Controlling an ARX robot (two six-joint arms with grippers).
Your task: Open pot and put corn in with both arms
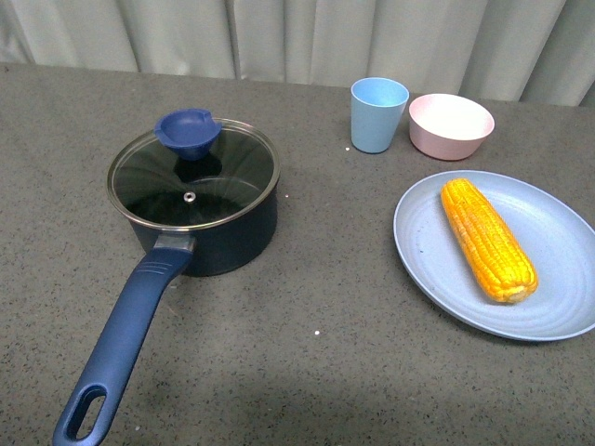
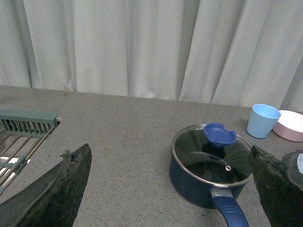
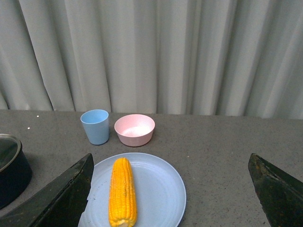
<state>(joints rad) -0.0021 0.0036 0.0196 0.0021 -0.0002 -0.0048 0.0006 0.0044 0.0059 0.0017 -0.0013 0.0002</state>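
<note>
Front view: pale blue round plate [image 1: 558, 251] clipped by right edge. Right wrist view: dark navy glass-lidded saucepan [image 3: 14, 177] mostly cut off at edge.

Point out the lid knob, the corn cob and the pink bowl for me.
Blue knob of the glass pot lid [image 1: 189, 130], front view, knob's top.
Yellow-orange corn cob [image 1: 487, 238], front view, middle of the cob.
Pink round bowl [image 1: 451, 146], front view, its outer wall.
</note>
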